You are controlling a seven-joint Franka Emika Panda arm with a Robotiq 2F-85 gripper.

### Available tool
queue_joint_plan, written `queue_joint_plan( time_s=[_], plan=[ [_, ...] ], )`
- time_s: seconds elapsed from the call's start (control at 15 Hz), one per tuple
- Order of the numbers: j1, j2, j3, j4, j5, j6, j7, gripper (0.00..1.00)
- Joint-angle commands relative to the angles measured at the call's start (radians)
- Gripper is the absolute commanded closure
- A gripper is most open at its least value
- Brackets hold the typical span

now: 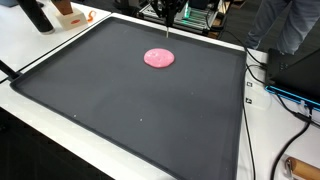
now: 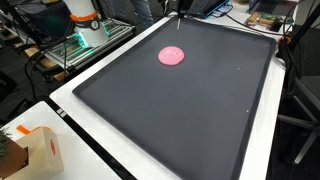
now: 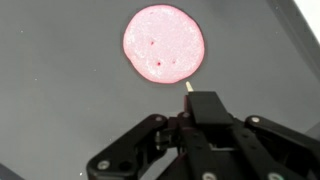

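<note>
One pink disc [image 3: 165, 42] lies flat in the upper middle of the wrist view. It is alone on the black mat [image 1: 120, 110], probably so it can be reached freely from above. The gripper [image 3: 205, 105] sits just below it in that frame, fingers pinched together on one thin rod [image 3: 187, 88]. The rod's tip points at the disc's lower edge; there is no contact. In both exterior views the disc sits upper centre. Count: one disc, one rod, one mat.
</note>
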Motion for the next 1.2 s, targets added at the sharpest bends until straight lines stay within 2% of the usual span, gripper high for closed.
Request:
queue_joint_plan(
  time_s=[0.0,0.27,0.47,0.73,1.13],
  plan=[
    [0.058,0.035,0.047,0.04,-0.162,-0.052,0.185,0.97],
    [0.126,0.1,0.095,0.09,-0.363,-0.139,0.43,0.97],
    [0.174,0.161,0.114,0.132,-0.465,-0.21,0.57,0.97],
    [0.244,0.253,0.113,0.186,-0.596,-0.28,0.738,0.97],
    [0.322,0.375,0.103,0.257,-0.722,-0.38,0.931,0.97]
  ],
)
